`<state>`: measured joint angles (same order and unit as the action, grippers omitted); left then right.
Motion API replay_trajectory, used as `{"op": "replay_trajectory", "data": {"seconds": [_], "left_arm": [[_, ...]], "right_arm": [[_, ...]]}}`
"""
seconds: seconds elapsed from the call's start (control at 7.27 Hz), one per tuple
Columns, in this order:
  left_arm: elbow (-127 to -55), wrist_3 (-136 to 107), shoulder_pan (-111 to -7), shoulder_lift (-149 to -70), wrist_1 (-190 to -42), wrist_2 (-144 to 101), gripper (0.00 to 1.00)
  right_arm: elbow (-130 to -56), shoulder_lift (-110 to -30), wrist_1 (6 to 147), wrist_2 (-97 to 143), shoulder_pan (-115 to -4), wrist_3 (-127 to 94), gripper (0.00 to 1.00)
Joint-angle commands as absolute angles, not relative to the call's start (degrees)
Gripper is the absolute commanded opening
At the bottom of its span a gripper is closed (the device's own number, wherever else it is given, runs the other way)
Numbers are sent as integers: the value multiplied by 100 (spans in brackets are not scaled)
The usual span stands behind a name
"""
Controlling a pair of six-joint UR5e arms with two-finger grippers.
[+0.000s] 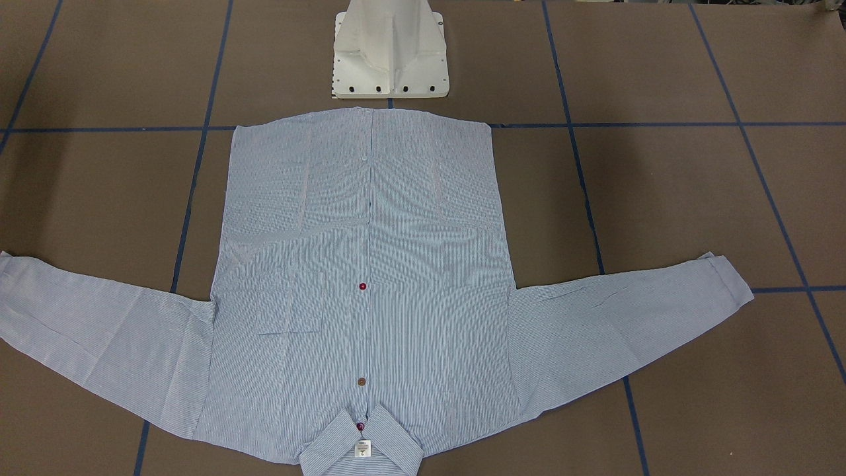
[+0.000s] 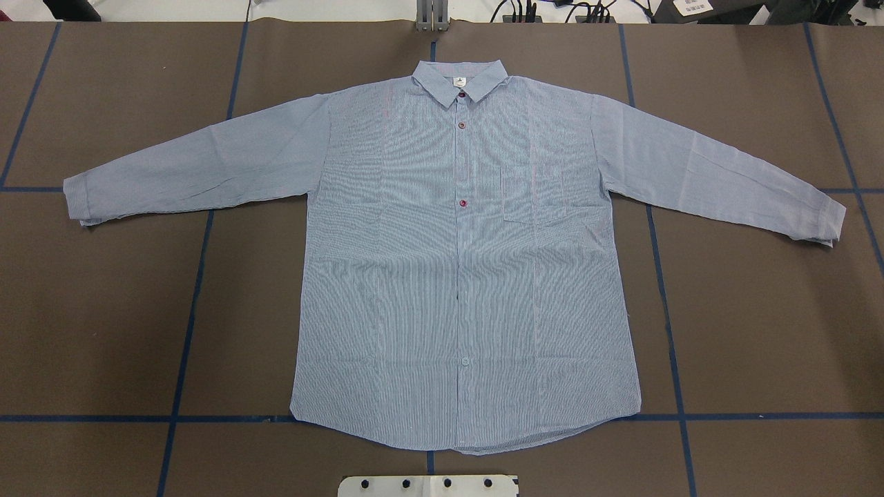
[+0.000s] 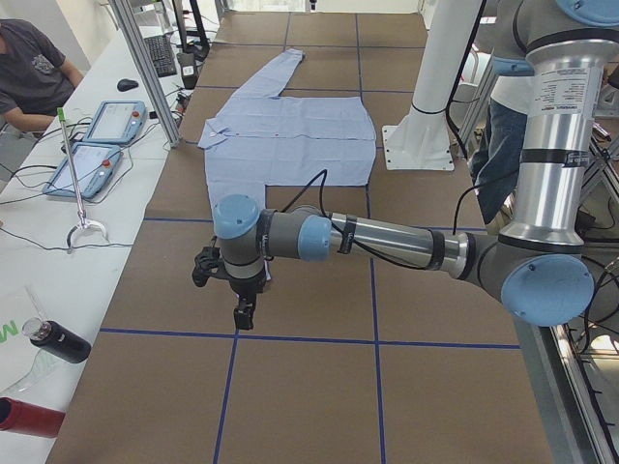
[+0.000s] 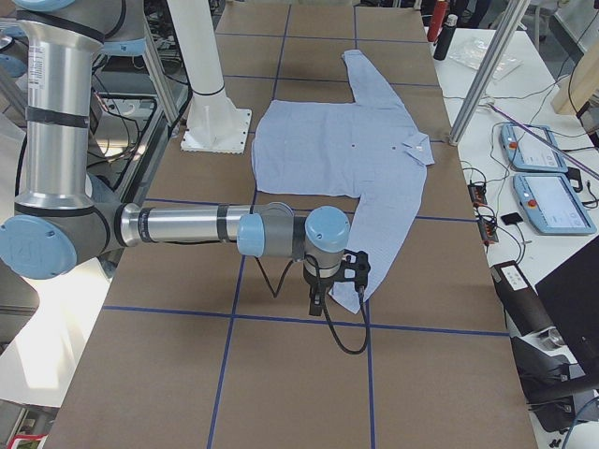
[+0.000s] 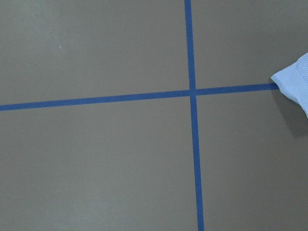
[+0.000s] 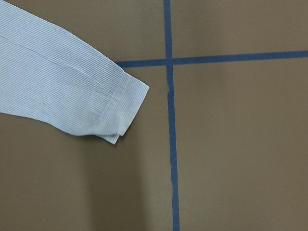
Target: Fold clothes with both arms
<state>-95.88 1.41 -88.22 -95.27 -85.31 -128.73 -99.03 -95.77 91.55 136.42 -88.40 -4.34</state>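
Note:
The light blue striped shirt (image 2: 463,262) lies flat and front up on the brown table, buttoned, both sleeves spread out, collar (image 1: 360,449) away from the robot. My left gripper (image 3: 244,311) hangs well above the table past the left sleeve's end; the left wrist view shows only a cuff corner (image 5: 294,84) at its right edge. My right gripper (image 4: 316,301) hangs beside the right sleeve's cuff (image 6: 122,103). I cannot tell whether either gripper is open or shut. Neither holds the shirt.
The white pedestal base (image 1: 390,59) stands at the shirt's hem. Blue tape lines (image 2: 186,324) grid the table. A side bench holds tablets (image 3: 92,164) and bottles (image 3: 53,340), with a seated operator (image 3: 29,68). Metal frame posts (image 4: 477,84) stand along the far edge.

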Motion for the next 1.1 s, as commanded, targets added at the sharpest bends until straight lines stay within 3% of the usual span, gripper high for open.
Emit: {"op": "replay_trajectory", "data": {"seconds": [0.0,0.69,0.96], "left_arm": [[-9545,132,-8763,-10262,-8508,-12876,100],[-9562,176,-8736,-10029,-9103,-13122,100],[-9554,158,-8745,-9634,-9901,-13210,100]], "right_arm": [[-9344,-9291,8221,13649,-8597,-613,100],[-8887,-9053,6844,13642,-7728,-2744,100],[-7986,-9097,5229,13579,-7524,-3285,100]]}}
